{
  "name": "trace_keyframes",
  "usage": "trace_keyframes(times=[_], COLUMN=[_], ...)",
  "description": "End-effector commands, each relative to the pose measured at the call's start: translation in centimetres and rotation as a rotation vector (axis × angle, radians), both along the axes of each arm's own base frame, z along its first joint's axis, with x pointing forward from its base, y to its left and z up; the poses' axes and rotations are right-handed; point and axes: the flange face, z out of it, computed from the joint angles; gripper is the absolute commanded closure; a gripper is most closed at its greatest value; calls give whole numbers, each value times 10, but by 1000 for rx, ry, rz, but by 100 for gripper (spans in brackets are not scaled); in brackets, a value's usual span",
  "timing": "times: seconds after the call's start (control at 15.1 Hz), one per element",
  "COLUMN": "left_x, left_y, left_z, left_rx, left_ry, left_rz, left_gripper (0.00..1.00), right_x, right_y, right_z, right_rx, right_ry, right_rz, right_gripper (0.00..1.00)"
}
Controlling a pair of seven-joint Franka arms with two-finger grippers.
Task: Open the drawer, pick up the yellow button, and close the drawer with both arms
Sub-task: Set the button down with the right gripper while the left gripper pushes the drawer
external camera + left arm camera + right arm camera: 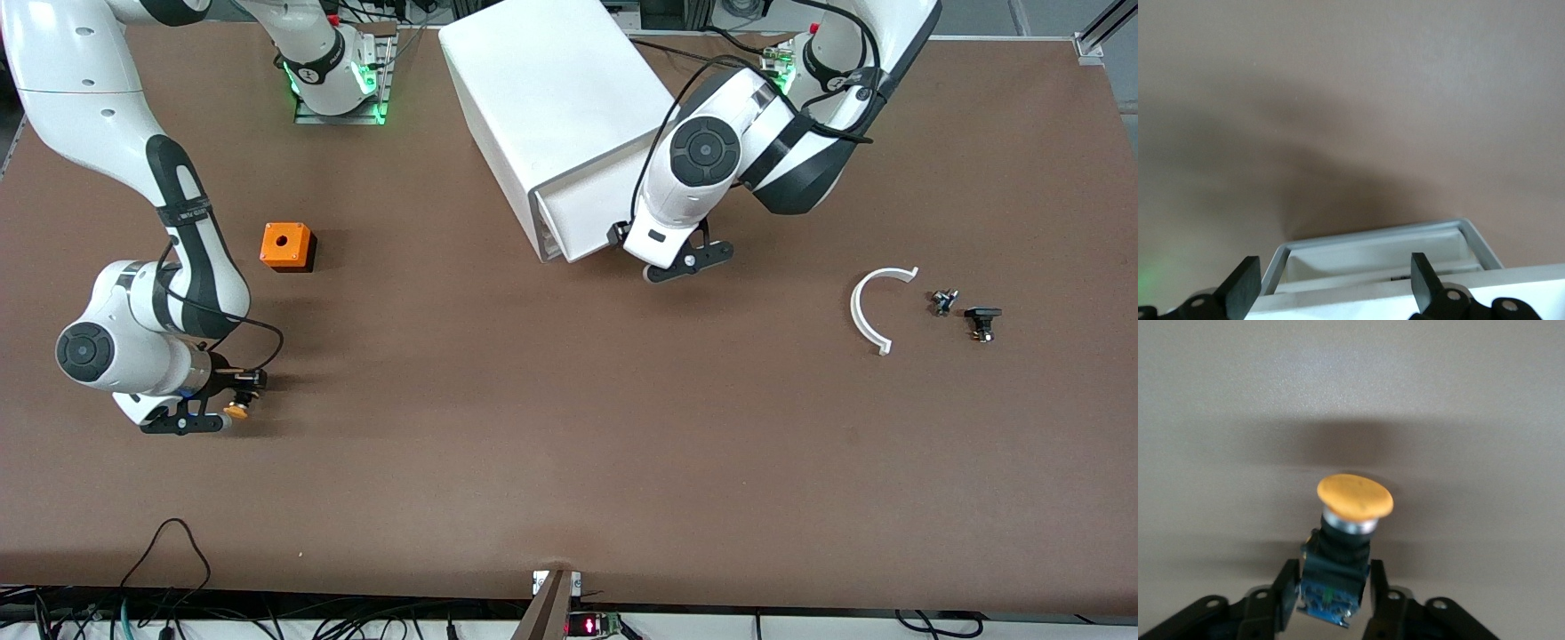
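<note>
The button (236, 410) has an orange-yellow cap on a black body. My right gripper (238, 396) is opening around its body, low over the table near the right arm's end. In the right wrist view the fingers (1286, 587) let go of the body (1338, 580) and the cap (1355, 497) points away. The white cabinet (551, 98) stands in the middle of the table. My left gripper (689, 262) is open at its drawer front (578, 218). In the left wrist view the open gripper (1333, 267) straddles the grey-framed drawer (1371, 257).
An orange cube box (286, 246) with a round hole sits farther from the camera than the right gripper. A white curved piece (871, 307), a small metal part (942, 302) and a flat black component (982, 322) lie toward the left arm's end.
</note>
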Motion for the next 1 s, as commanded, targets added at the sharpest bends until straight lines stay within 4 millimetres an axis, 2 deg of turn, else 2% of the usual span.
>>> trace_keyframes(times=[0.0,0.13,0.4,0.53,0.73,0.93], left_x=[-22,-29,-42,-47,-57,-65], left_y=[-5,-11,-16,-21,-30,-37], left_z=[9,9,2,2,6,8], left_rx=[-16,-21,-10,-1,-4,-4], left_ry=[62,82,100,103,106,109], left_rz=[13,2,-12,10,-3,-21], left_gripper=[1,1,1,1,1,1], right_x=[2,-1,-11,-18,-33,-51], right_y=[4,11,15,23,31,42], right_z=[30,58,129,167,223,267], right_rx=[12,12,9,14,26,27], right_ry=[-39,-17,-6,-20,-42,-34], right_rz=[13,17,10,21,22,39], right_gripper=[0,0,0,0,0,0])
